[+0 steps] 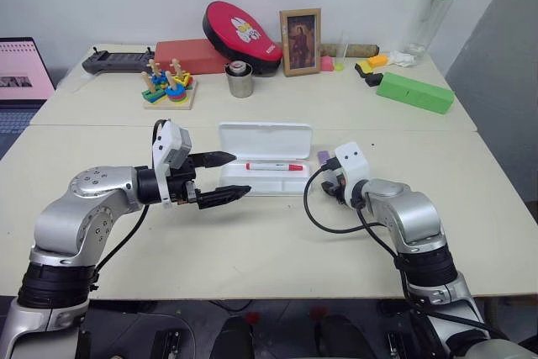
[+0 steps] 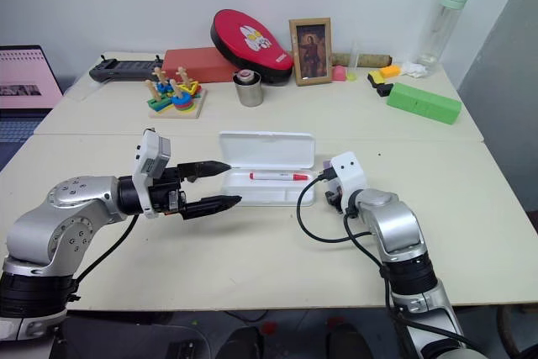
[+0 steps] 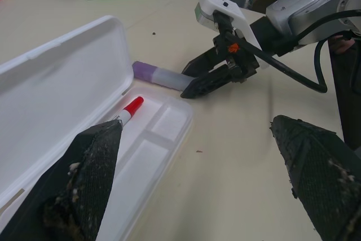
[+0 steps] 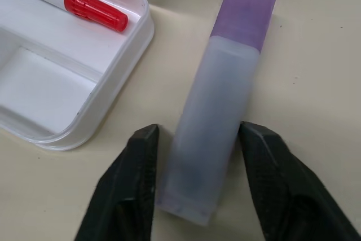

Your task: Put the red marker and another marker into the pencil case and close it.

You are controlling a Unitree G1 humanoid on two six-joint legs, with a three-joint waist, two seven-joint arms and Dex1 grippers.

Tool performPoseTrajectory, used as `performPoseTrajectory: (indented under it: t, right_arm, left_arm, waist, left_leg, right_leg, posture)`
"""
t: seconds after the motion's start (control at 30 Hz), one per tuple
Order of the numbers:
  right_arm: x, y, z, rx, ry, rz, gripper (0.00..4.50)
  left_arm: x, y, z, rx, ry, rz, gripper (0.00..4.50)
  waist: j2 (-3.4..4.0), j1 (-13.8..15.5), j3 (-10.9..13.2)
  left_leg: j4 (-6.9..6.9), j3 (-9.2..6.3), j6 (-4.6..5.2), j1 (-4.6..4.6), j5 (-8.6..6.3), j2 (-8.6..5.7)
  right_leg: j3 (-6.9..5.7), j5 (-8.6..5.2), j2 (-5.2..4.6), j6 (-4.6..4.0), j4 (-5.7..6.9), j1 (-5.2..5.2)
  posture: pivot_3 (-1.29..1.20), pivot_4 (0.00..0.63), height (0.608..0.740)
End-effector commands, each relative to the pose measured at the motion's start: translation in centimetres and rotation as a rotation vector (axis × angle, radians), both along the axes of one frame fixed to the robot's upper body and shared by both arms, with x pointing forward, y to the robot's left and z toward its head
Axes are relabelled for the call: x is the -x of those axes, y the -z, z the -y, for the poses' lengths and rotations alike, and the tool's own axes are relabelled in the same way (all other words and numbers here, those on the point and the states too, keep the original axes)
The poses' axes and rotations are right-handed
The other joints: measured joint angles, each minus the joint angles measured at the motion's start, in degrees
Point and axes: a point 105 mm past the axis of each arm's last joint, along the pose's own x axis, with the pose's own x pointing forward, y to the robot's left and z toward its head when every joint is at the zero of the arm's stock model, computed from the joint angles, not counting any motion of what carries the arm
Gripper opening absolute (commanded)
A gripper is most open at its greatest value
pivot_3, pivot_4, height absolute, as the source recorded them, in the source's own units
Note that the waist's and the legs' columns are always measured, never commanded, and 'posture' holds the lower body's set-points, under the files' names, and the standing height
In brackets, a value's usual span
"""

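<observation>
The pencil case (image 1: 265, 157) lies open near the middle of the front tabletop (image 1: 252, 241), its lid folded back flat toward the seam where a second tabletop butts on. Bare surface runs wide in front of the case down to the near edge, and more bare surface lies to the case's right, out to the tabletop's right edge.

The red marker (image 1: 274, 166) lies inside the case's tray, its long axis along the case's length, side to side across the robot's view, with the red cap toward the right end.

The lavender marker (image 4: 217, 103) lies flat on the tabletop just beside the case's right end, apart from its rim (a narrow strip of surface shows between them). Its long axis runs roughly away from the robot, crosswise to the red marker, with the purple cap at the far end and the pale barrel pointing back toward the right gripper (image 4: 197, 139). That gripper's jaws straddle the near end of the barrel, one black finger on each side; the fingers sit at the barrel's sides, though whether they are already pressing it I cannot tell.

The left gripper (image 1: 220, 176) hangs just left of the case's front left corner, level and pointing toward the case, jaws spread wide with nothing between them.

The clutter sits well back on the far tabletop: a green block (image 1: 414, 92), a metal cup (image 1: 240, 81), a framed picture (image 1: 300, 41).
</observation>
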Motion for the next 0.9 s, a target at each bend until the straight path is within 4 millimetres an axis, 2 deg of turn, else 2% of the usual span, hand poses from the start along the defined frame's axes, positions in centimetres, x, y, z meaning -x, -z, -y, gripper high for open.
performPoseTrajectory:
  t: [0.03,0.43,0.53,0.6,0.7,0.77,0.83,0.9]
  right_arm:
    - [-0.4,-0.2,1.5,0.021,0.052,0.015,1.04]
    - [-1.7,-1.9,3.9,0.032,0.109,0.071,1.05]
    - [-3.0,-5.0,5.4,0.021,0.123,0.18,1.05]
    - [-3.4,-6.2,5.7,0.007,0.116,0.216,1.05]
    - [-3.5,-9.6,4.6,0.018,-0.047,0.336,1.05]
    - [-3.1,-11.9,2.7,0.031,-0.212,0.431,1.05]
    - [-2.2,-13.0,0.3,0.025,-0.373,0.474,1.05]
    - [-1.1,-13.2,-2.2,0.013,-0.531,0.481,1.05]
  left_arm:
    - [0.1,-1.0,0.1,0.002,0.011,0.055,4.5]
    - [0.0,-1.1,0.0,0.006,0.004,0.061,4.5]
    - [0.0,-1.1,-0.6,0.011,-0.028,0.058,4.5]
    - [0.0,-1.0,-0.9,0.013,-0.041,0.055,4.5]
    - [0.3,-1.1,-1.8,0.033,-0.081,0.048,4.5]
    - [0.6,-0.7,-2.6,0.035,-0.116,0.034,4.5]
    - [0.8,-0.2,-3.5,0.026,-0.154,0.021,4.5]
    - [1.1,0.1,-4.4,0.022,-0.195,0.013,4.5]
  waist:
    - [-0.01,0.0,0.0]
    - [0.0,0.1,0.0]
    - [0.08,0.04,0.05]
    - [0.13,0.0,0.08]
    - [0.11,-0.18,0.07]
    - [0.13,-0.33,0.08]
    - [0.13,-0.66,0.08]
    - [0.13,-0.9,0.08]
  left_leg:
    - [0.0,0.0,0.0,0.0,0.0,0.0]
    - [0.0,0.01,0.0,-0.01,0.0,0.0]
    - [-0.01,0.01,0.0,-0.04,0.0,0.0]
    - [0.01,0.05,0.0,-0.1,0.0,0.0]
    - [-0.03,0.03,0.01,-0.07,0.0,0.0]
    - [-0.04,0.03,0.02,-0.08,-0.01,0.0]
    - [-0.04,0.07,0.02,-0.08,-0.01,0.0]
    - [-0.07,0.05,0.03,-0.06,-0.02,0.01]
  right_leg:
    - [0.0,0.0,0.0,0.0,-0.01,0.0]
    - [0.0,0.0,0.0,0.0,-0.01,0.03]
    - [0.0,0.0,0.0,0.0,-0.01,0.08]
    - [0.02,0.01,-0.01,0.02,-0.03,0.07]
    - [0.01,0.01,0.0,0.01,-0.03,0.07]
    - [0.01,0.0,0.0,0.0,-0.08,0.06]
    - [0.06,0.0,-0.01,0.0,-0.12,0.06]
    - [0.06,0.0,0.0,-0.01,-0.1,0.05]
  posture:
    - [0.0,0.15,0.74]
    - [0.0,0.15,0.74]
    - [0.0,0.15,0.74]
    - [0.0,0.15,0.74]
    - [0.0,0.15,0.74]
    - [0.0,0.15,0.74]
    - [0.0,0.15,0.74]
    - [0.0,0.15,0.74]
